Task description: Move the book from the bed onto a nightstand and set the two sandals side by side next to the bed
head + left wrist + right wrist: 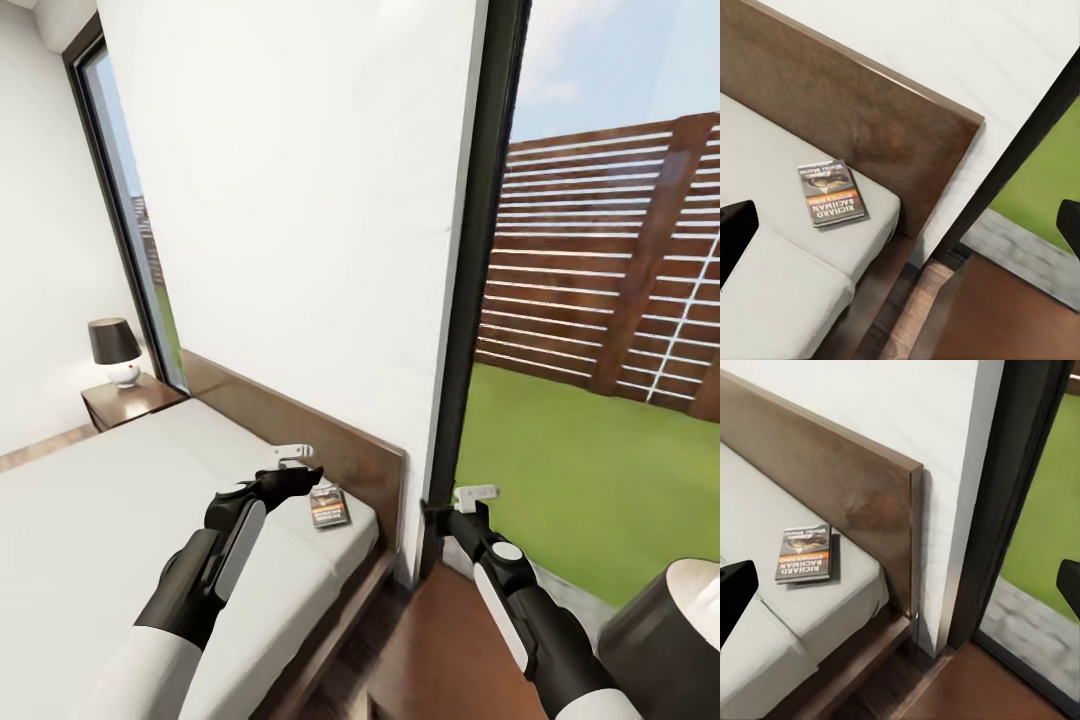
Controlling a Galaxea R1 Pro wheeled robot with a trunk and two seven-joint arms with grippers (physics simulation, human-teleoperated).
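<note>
The book [328, 505] lies flat on the bed's pale mattress [100, 500], at the corner close to the dark brown headboard [330, 440]. Its orange band and white lettering read clearly in the left wrist view [831, 193] and the right wrist view [805, 555]. My left gripper [293, 456] hovers open still well away from the book, its dark fingers [736, 234] spread wide. Over the gap beside the bed, my right gripper [476, 494] is open and holds nothing. A nightstand [440, 640] stands right below it. The sandals are out of view.
A second nightstand [130, 402] with a black-shaded lamp [114, 350] stands at the bed's far side. A dark lamp shade [665, 630] rises at the near nightstand's right. Black-framed glass [480, 250] behind shows lawn and slat fence.
</note>
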